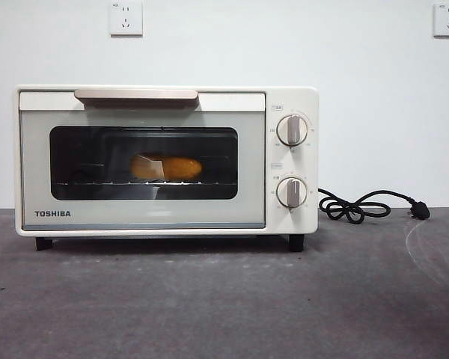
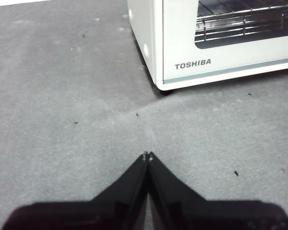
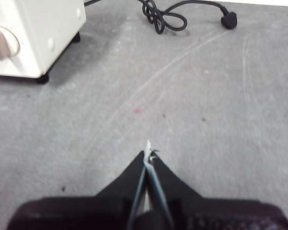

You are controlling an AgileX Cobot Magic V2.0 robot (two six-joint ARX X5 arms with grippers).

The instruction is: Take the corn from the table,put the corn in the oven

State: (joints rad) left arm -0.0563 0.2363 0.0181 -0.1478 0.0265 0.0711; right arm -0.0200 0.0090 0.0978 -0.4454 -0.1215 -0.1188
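Behind the dark glass window of the cream-white boxy TOSHIBA toaster oven [image 1: 165, 161], the yellow-orange corn cob [image 1: 167, 167] is lying on its side on the wire rack [image 1: 142, 182], roughly at the middle of the cavity. The oven's door is sitting closed, with its pale bar handle [image 1: 136, 95] running along the top edge and two round knobs [image 1: 292, 130] stacked on the right-hand panel. The oven is standing on the flat dark grey, mottled table [image 1: 224, 299], and its black power cord [image 1: 359, 206] is lying coiled on the surface just beside the oven's knob side, the plug resting unplugged at the far end.

Both arms are waiting clear of the oven and neither is showing in the front view. The left gripper [image 2: 148, 155] is hovering above bare table near the oven's front corner by the TOSHIBA lettering, its two black jaws pressed together at the tips and gripping nothing. The right gripper [image 3: 149, 154] is hanging over the table on the oven's knob side, with the cord further off; its jaws are likewise meeting at the tips with nothing between them.
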